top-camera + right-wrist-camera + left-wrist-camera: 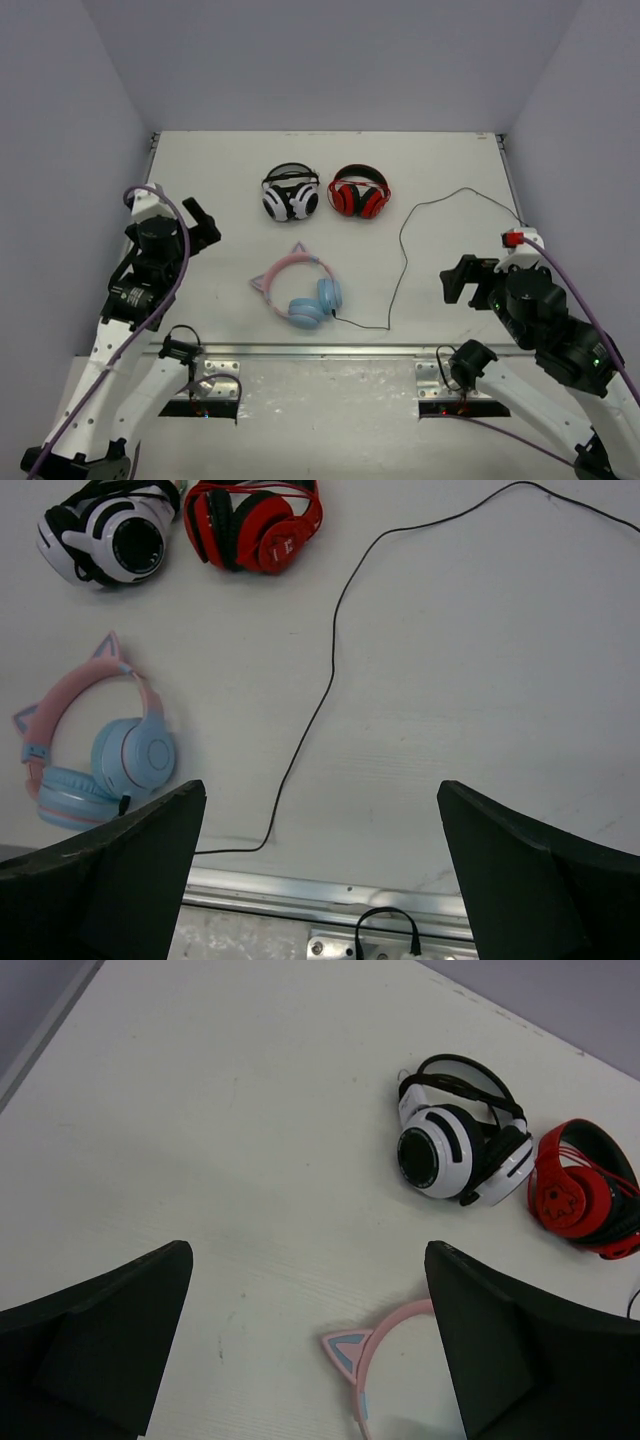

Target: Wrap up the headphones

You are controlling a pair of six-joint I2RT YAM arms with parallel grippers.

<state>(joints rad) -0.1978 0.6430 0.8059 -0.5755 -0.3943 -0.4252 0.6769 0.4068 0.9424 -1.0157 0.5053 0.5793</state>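
Note:
The headphones (298, 288) lie flat near the table's front middle, with a pink cat-ear headband and light blue earcups. Their thin black cable (403, 250) runs from the earcups right, then up and across to the far right. They also show in the right wrist view (95, 750), with the cable (320, 690); the left wrist view shows one cat ear and part of the headband (375, 1360). My left gripper (203, 228) is open and empty, left of the headphones. My right gripper (458, 280) is open and empty, right of the cable.
White-and-black headphones (290, 192) and red-and-black headphones (360, 191) lie side by side behind the pink pair, also in the left wrist view (455, 1145) (585, 1190). A metal rail (320, 350) edges the table front. Grey walls enclose the table.

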